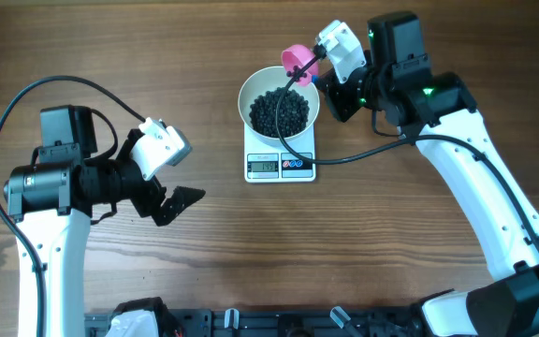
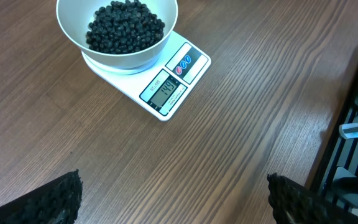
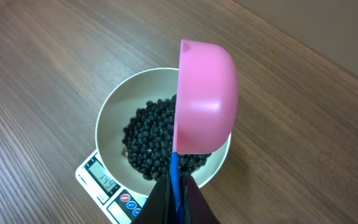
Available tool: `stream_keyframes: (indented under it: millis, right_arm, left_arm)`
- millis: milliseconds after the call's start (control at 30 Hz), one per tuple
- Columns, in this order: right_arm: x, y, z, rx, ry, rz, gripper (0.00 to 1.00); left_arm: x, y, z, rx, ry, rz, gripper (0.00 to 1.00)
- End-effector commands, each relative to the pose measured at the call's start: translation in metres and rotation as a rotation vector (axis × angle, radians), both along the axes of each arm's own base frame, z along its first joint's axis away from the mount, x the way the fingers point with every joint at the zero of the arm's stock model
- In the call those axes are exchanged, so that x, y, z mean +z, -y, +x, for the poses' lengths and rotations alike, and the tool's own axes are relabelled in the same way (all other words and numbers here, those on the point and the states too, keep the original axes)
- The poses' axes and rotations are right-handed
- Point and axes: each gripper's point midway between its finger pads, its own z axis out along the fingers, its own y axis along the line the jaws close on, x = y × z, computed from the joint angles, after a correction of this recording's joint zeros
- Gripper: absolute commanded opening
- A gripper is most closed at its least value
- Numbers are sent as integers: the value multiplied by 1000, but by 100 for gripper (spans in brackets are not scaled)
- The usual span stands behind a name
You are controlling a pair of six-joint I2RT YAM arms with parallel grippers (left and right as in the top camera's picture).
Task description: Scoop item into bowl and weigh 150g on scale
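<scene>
The right gripper [image 3: 175, 204] has its jaws clamped on the blue handle of the pink scoop [image 3: 205, 99]. The scoop is tipped on its side above the far right rim of the bowl [image 1: 247, 97]. The right arm slants in from the tabletop's [image 1: 110, 47] near right corner, its wrist bent left toward the bowl. The black beads [image 1: 281, 112] are heaped in the bowl, which sits on the scale [image 1: 280, 166] midway along the far edge. The display [image 2: 165, 93] reads 149. The left gripper [image 2: 176, 202] hovers with its jaws spread wide near the left edge, aimed at the scale. The left arm is folded at the elbow.
</scene>
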Motion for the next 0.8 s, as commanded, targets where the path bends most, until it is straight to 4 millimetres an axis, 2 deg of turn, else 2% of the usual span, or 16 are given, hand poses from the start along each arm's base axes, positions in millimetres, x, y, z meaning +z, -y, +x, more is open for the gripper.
stream_keyframes:
  millis: [0,100,433,600,767]
  right_arm:
    - [1,-5,3,-5,-7,25,4]
    - [0,3,9,-40,14,-14,4]
    - [5,-14,-3,44,-17,68,4]
    - [5,-14,-2,27,-26,81,4]
    - [11,-22,-5,-23,-104,189,4]
  left_arm:
    - [5,0,0,-16,31,10,100]
    - [5,0,0,-16,31,9,100]
    - [5,0,0,-16,31,10,100]
    - [5,0,0,-16,31,9,100]
    - [5,0,0,-16,31,9,100]
